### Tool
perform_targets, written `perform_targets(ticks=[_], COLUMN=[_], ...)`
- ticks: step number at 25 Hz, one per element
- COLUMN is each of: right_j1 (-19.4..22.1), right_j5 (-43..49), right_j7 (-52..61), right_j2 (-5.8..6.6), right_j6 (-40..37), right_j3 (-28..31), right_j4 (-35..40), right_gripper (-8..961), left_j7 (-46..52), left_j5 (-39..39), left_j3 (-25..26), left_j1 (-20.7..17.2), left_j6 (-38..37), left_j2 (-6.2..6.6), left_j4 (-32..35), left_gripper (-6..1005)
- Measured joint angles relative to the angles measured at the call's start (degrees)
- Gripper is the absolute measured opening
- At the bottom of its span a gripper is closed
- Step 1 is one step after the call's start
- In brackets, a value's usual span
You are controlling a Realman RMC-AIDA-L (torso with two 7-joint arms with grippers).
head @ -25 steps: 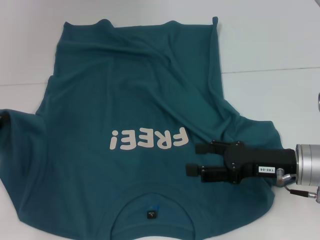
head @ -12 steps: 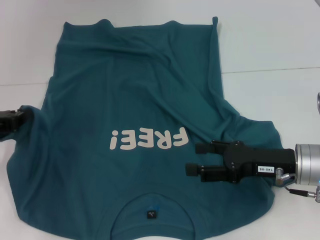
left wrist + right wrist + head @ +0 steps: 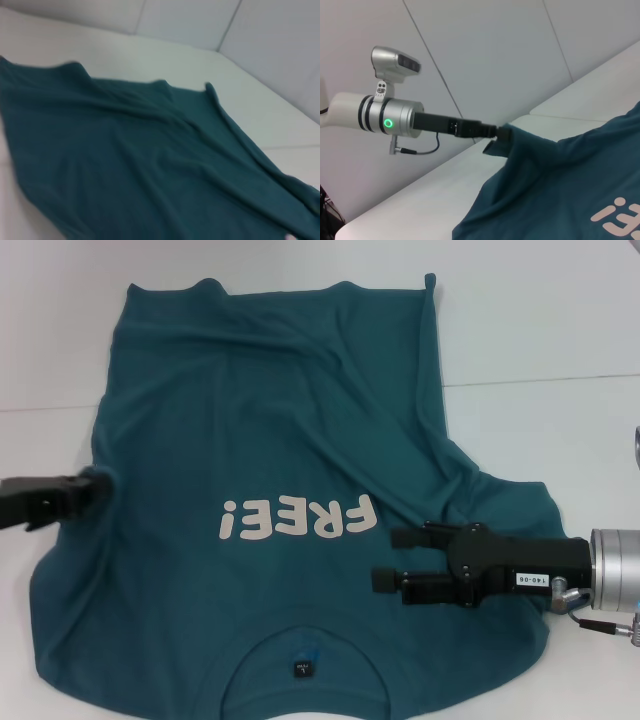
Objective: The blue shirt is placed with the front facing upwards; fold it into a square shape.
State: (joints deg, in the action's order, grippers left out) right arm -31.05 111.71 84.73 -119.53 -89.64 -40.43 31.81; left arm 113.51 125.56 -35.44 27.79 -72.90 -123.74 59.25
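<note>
Clearly I was in the sleeve fold: the blue shirt [image 3: 270,500] lay spread front-up over the white table [image 3: 540,330], collar and neck label [image 3: 302,669] at the near edge, hem far, the "FREE!" lettering [image 3: 298,517] reading upside down from my head camera. My left gripper [image 3: 85,492] was clenched on the shirt's left sleeve edge, with the cloth bunched up off the table around its tip; the right wrist view showed that pinch plainly, fabric tented from the jaws. My right gripper [image 3: 392,558] hovered over the shirt just right of the lettering, jaws released and holding nothing.

To do this step well, I judged the left arm should carry the sleeve rightward, low and level, so the fold line ran straight from collar to hem. The right gripper could pin the body cloth to stop the whole shirt sliding. Wrinkles ran diagonally from the far left toward the near right; dragging too fast would deepen them.
</note>
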Motion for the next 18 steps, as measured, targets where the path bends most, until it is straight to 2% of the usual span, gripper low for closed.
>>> perform_targets(ticks=[8,14,18], right_j1=[-0.1,-0.4,-0.4], right_j5=[0.0,0.0,0.0], right_j7=[-0.6,-0.9,-0.9], right_j2=[0.00,0.00,0.00], right_j6=[0.0,0.1,0.2], right_j3=[0.0,0.0,0.0], right_j4=[-0.1,-0.6,-0.6], right_gripper=[901,898,897], left_j7=[0.9,0.6,0.2], left_j5=[-1.6,-2.0,-1.9], left_j3=[-1.9,-1.8,-1.5], left_j1=[2.4,2.2,0.9], left_j6=[0.2,0.2,0.4], left_j2=[-0.10,-0.10,-0.10], left_j4=[-6.0,-6.2,-4.7], left_gripper=[100,299,491])
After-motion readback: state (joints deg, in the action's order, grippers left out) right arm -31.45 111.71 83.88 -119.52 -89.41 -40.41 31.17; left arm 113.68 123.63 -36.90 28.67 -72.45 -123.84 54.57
